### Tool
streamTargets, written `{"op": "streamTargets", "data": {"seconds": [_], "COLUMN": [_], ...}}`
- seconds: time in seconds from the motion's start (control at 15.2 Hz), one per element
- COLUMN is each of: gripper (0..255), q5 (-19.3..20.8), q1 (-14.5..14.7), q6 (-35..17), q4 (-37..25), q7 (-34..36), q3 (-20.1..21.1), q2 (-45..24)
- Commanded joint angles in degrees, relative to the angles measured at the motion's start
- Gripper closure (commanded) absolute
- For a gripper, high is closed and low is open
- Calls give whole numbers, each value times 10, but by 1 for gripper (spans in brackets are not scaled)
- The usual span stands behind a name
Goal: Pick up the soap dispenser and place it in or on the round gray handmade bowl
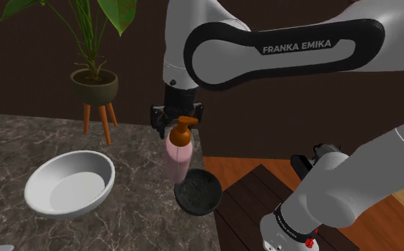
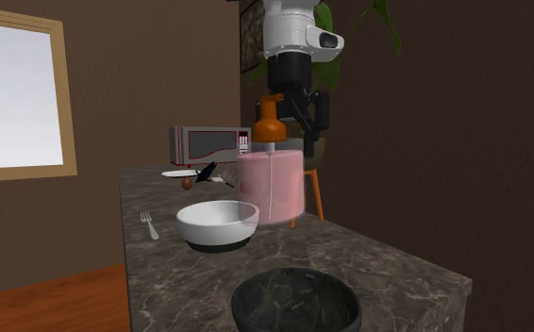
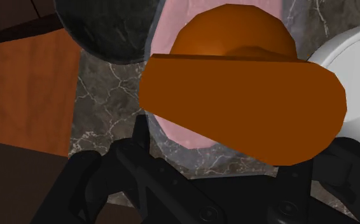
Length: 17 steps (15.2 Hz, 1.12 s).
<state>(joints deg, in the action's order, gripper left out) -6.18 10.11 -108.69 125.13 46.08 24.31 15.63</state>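
Observation:
The soap dispenser (image 1: 178, 158) has a pink body and an orange pump head, and is held upright above the dark marble counter (image 1: 129, 214). It is just behind the round dark gray bowl (image 1: 198, 191), near the counter's edge. My gripper (image 1: 178, 127) hangs straight over it, closed on it just below the orange pump (image 3: 242, 108). From across the counter, the dispenser (image 2: 273, 187) is behind the gray bowl (image 2: 296, 304), with the gripper (image 2: 291, 107) at its pump. The gray bowl (image 3: 109, 28) lies close beside the bottle.
A white bowl (image 1: 70, 183) (image 2: 218, 224) rests on the counter on the dispenser's other side. A fork (image 2: 149, 224), a plate (image 2: 178, 174) and a microwave (image 2: 208, 144) lie farther along. A potted plant (image 1: 95, 85) stands on a stool behind. Wooden floor (image 1: 247, 185) lies beyond the counter's edge.

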Motion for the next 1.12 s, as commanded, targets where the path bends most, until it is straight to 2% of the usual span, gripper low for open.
{"op": "streamTargets", "data": {"seconds": [0.0, 0.33, 1.06], "gripper": [255, 255, 255], "q5": [-16, -37, -45], "q1": [2, 15, 18], "q6": [8, 37, -53], "q4": [41, 141, 212], "q7": [-23, -70, -69], "q3": [-15, -56, -42], "q2": [50, 179, 159]}}
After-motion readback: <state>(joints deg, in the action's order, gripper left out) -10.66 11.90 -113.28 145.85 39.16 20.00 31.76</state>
